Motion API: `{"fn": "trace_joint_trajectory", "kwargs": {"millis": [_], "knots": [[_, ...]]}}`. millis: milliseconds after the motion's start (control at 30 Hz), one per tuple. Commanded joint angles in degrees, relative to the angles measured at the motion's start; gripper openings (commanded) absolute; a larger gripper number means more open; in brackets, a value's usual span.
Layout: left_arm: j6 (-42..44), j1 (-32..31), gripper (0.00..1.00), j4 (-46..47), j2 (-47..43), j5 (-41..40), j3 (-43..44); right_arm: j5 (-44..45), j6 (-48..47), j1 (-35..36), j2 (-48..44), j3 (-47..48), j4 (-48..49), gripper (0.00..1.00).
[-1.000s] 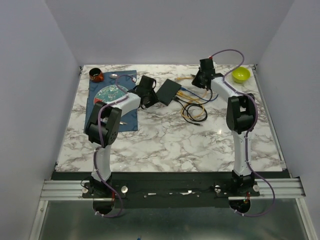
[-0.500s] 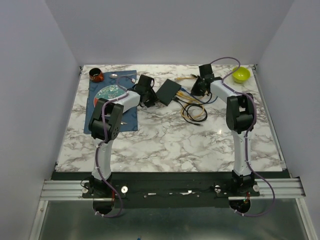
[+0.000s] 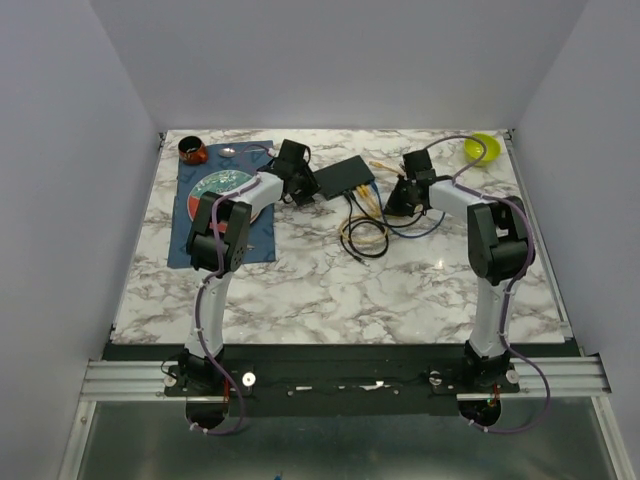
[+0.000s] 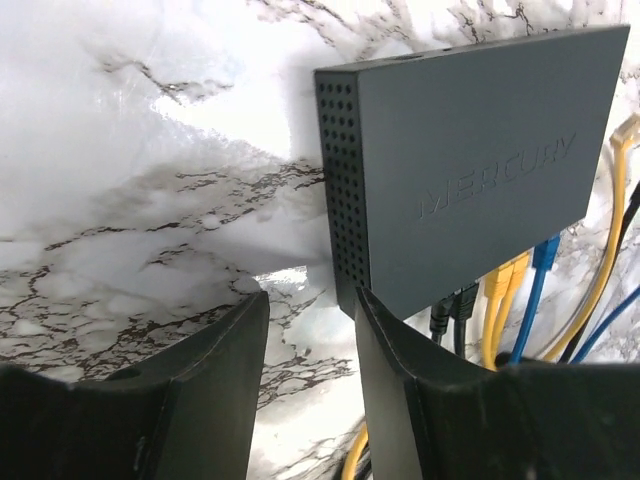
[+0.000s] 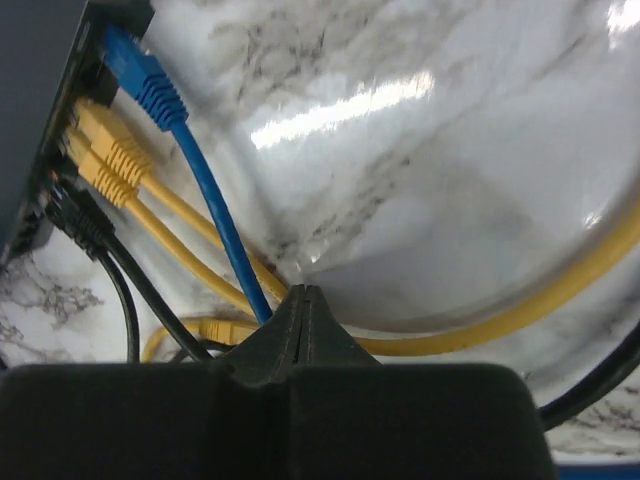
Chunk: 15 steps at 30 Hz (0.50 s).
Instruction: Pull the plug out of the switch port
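Black fingers (image 5: 330, 345) of your right gripper (image 5: 305, 298) are pressed flat together, with no gap showing between them. A blue cable (image 5: 215, 225) runs down to just left of their tips, and a yellow cable (image 5: 480, 325) crosses behind them. You cannot tell from here whether either one is pinched or only brushed. Follow the blue cable up and it ends in a blue plug (image 5: 135, 70) seated in the edge of the switch (image 5: 35, 90). Two yellow plugs (image 5: 108, 138) and two black plugs (image 5: 80, 220) meet that same edge just below it.

Your left gripper (image 4: 308, 330) stands roughly half open, with only marble between its fingers (image 4: 210, 390). It holds nothing. The switch's near corner lies right at the tip of one finger, but you cannot tell whether they touch.

From above, the switch lies flat on the marble table (image 3: 330, 290), far from the arm bases and about midway across. It sits at a slant between your two grippers, and its cables loop toward the near side. A blue mat (image 3: 255, 238) lies to the left, carrying a plate (image 3: 208, 185) and a brown cup (image 3: 193, 151). A green bowl (image 3: 482, 148) sits in the far right corner.
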Motion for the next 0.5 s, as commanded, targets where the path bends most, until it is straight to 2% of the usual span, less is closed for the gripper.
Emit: {"fn": "trace_joint_trajectory", "kwargs": {"millis": [0, 367, 467], "knots": [[1.8, 0.0, 0.53, -3.5, 2.5, 2.4, 0.4, -3.3, 0.2, 3.6, -3.6, -7.1, 0.0, 0.01], [2.5, 0.0, 0.53, -2.4, -4.1, 1.3, -9.1, -2.7, 0.9, 8.3, -11.7, -16.9, 2.3, 0.01], [2.3, -0.1, 0.53, -1.4, -8.2, -1.9, -13.5, 0.8, 1.2, 8.3, -14.0, -16.9, 1.3, 0.01]]}}
